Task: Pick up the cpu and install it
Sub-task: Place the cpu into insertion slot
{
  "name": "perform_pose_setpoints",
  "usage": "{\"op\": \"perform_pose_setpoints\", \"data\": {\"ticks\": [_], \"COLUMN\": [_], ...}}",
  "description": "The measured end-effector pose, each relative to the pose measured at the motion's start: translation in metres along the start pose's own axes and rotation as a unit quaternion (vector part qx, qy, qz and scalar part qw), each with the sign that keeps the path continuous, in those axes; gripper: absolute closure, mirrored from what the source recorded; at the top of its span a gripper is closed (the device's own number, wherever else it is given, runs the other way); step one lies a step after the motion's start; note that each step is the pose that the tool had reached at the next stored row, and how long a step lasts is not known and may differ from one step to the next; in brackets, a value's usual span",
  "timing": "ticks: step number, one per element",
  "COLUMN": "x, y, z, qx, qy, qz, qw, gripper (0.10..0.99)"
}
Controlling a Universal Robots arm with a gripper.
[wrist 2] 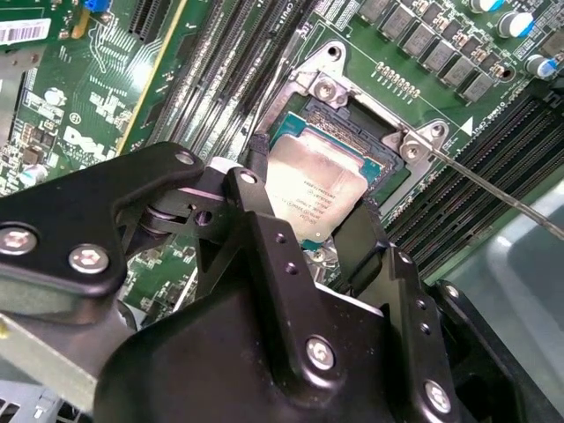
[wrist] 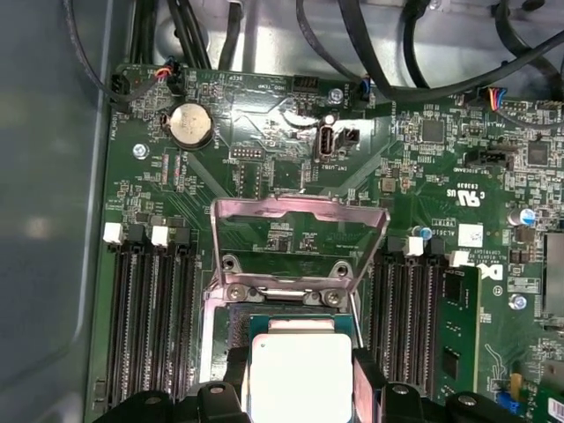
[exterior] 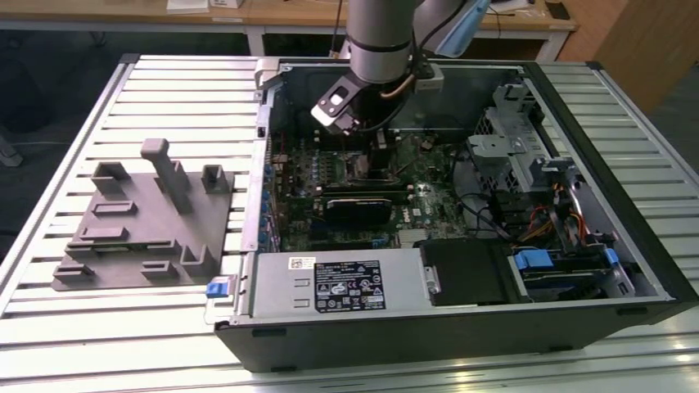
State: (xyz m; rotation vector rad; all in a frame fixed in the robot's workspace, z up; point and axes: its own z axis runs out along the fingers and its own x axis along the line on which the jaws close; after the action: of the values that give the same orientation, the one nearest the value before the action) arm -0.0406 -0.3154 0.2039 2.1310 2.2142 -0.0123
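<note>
The cpu, a small square chip with a pale silvery top, hangs level just over the open socket on the green motherboard. My gripper is shut on it, one black finger against each of two opposite edges. In the first wrist view the cpu sits between the fingertips, with the socket's metal load plate flipped up behind it. In the exterior view the arm's wrist reaches down into the open computer case over the socket area.
A thin socket lever sticks out beside the socket. Memory slots flank it on both sides. A grey power supply box, a black block and drive cages fill the case. A grey fixture plate lies on the exterior view's left.
</note>
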Motion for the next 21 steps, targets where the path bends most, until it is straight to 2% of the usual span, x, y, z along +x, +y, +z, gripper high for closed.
{"op": "perform_pose_setpoints", "data": {"ticks": [14,21], "x": [0.0041,0.0043], "y": [-0.0019,-0.0019], "z": [0.0079,0.0094], "qx": [0.0008,0.0007], "qy": [-0.0006,-0.0005], "qz": [0.014,0.014], "qw": [0.9999,0.9999], "gripper": [0.545,0.545]}}
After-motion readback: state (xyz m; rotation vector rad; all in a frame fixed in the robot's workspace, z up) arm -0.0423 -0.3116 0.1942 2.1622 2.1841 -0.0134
